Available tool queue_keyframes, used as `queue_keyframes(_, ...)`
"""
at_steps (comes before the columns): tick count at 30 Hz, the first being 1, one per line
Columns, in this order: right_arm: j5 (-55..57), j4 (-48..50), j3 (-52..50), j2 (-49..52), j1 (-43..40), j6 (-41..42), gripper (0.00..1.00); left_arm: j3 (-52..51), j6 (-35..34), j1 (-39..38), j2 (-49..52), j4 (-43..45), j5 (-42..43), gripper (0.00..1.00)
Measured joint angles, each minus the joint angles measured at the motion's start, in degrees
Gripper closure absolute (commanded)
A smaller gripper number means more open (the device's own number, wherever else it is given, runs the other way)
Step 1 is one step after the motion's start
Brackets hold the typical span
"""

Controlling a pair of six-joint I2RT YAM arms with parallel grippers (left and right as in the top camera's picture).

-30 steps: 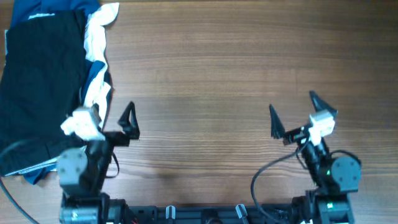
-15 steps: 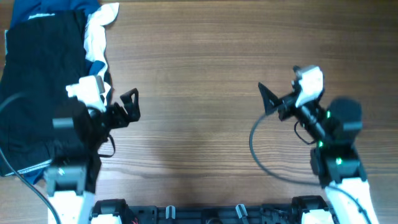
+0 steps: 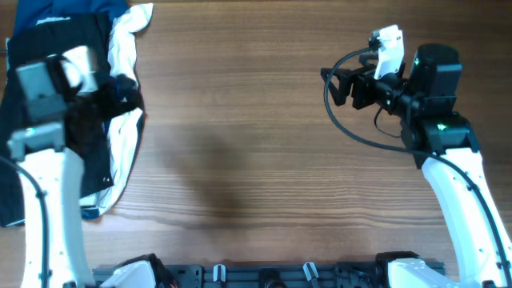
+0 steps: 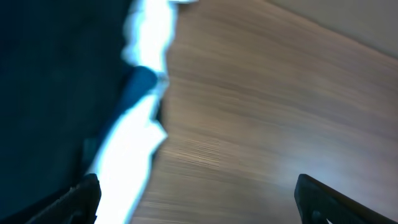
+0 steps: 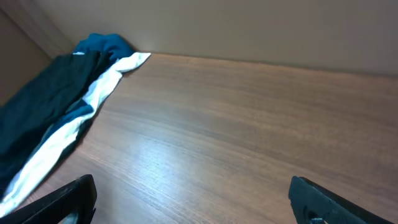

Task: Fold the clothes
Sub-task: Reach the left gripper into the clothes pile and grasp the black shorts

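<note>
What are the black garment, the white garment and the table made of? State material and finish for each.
Black garment: soft matte fabric; it lies limp and creased.
White garment: soft cloth, crumpled along its edge; weave too small to tell.
Table: wood or wood-look laminate, smooth, slight sheen; straight grain lines and soft glare.

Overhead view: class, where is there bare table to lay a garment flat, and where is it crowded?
Bare wood spans the middle of the table, from the white garment edging the pile to the right hand, down to the near edge. The left side is crowded: the black garment lies heaped with others.
</note>
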Motion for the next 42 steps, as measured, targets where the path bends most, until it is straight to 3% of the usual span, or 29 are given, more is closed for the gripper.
queue_keyframes(10,-0.4,-0.2,0.0,0.3,0.0,2.0,0.00,0.3,-2.6,30.2,9.0,7.2,-0.2,0.00)
queue_keyframes(17,-0.4,-4.0,0.0,0.3,0.0,2.1,0.00,0.3,4.7,36.2,19.6,13.0,-1.2,0.02)
queue_keyframes(21,-0.4,-6.1,0.0,0.3,0.0,1.0,0.00,0.3,11.9,38.6,22.7,15.0,-1.4,0.02)
queue_keyframes(26,-0.4,-6.2,0.0,0.3,0.0,0.6,0.00,0.3,15.4,41.8,24.7,16.0,-2.2,0.06)
queue_keyframes(28,-0.4,-6.2,0.0,0.3,0.0,0.6,0.00,0.3,15.8,43.2,26.3,16.2,-2.4,0.14)
queue_keyframes(32,-0.4,-6.1,0.0,0.3,0.0,0.6,0.02,0.3,16.5,43.8,29.1,16.1,-2.8,0.44)
queue_keyframes(37,-0.4,-5.9,0.0,0.3,0.0,0.6,0.08,0.3,16.4,43.7,29.3,15.7,-1.8,0.96)
queue_keyframes(42,-0.4,-5.4,0.0,0.3,0.0,0.4,0.16,0.3,15.6,43.8,29.3,14.8,2.4,0.96)
